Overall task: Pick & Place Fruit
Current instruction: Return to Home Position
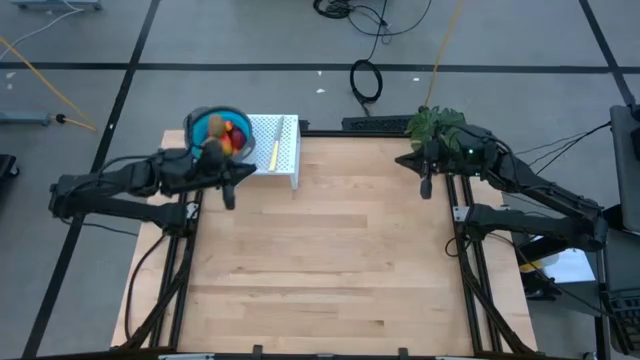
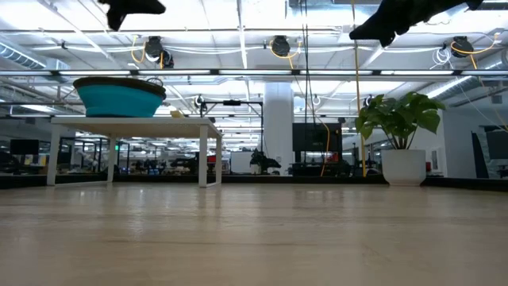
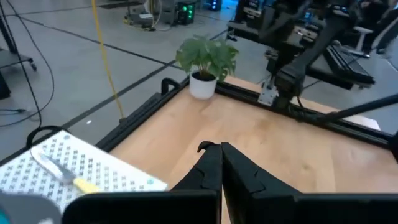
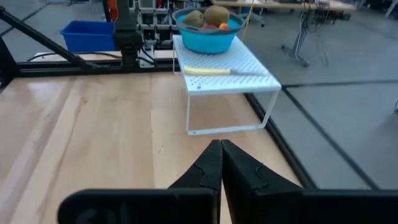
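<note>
The left gripper (image 1: 229,193), jaws clenched empty, hangs just beside the blue bowl (image 4: 208,41) holding the fruit (image 4: 210,16) on the white shelf (image 1: 288,155); it should draw back clear of that rim. The right gripper (image 4: 221,144), likewise clenched empty, should retreat without brushing the plant (image 1: 436,124).

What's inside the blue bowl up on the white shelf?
Toy fruit: two brown-green kiwis on top, red and orange pieces beside them. Anything underneath is hidden by the wall of the bowl.
</note>
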`<move>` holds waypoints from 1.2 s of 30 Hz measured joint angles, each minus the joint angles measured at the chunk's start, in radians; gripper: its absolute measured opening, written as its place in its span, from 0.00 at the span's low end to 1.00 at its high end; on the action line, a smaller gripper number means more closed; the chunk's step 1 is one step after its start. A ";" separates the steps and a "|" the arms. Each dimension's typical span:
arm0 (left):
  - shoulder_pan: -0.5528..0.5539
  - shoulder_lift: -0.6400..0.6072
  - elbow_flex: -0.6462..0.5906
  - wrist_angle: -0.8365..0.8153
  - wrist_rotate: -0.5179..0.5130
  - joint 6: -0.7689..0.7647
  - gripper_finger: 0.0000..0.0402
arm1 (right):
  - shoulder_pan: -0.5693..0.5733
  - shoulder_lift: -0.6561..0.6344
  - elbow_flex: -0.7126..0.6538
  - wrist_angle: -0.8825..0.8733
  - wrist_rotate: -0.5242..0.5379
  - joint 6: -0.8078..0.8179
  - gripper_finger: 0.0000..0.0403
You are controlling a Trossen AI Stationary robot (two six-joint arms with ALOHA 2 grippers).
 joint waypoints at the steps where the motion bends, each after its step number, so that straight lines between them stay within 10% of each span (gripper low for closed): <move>1: -0.011 -0.025 -0.023 0.000 -0.005 0.000 0.00 | 0.000 0.000 0.000 -0.004 0.000 0.015 0.00; 17: -0.107 -0.390 -0.319 0.103 -0.001 0.030 0.00 | 0.000 -0.055 -0.169 0.087 -0.002 0.110 0.00; 36: -0.107 -0.726 -0.498 0.071 0.001 0.025 0.00 | 0.016 -0.442 -0.427 0.122 -0.001 0.349 0.00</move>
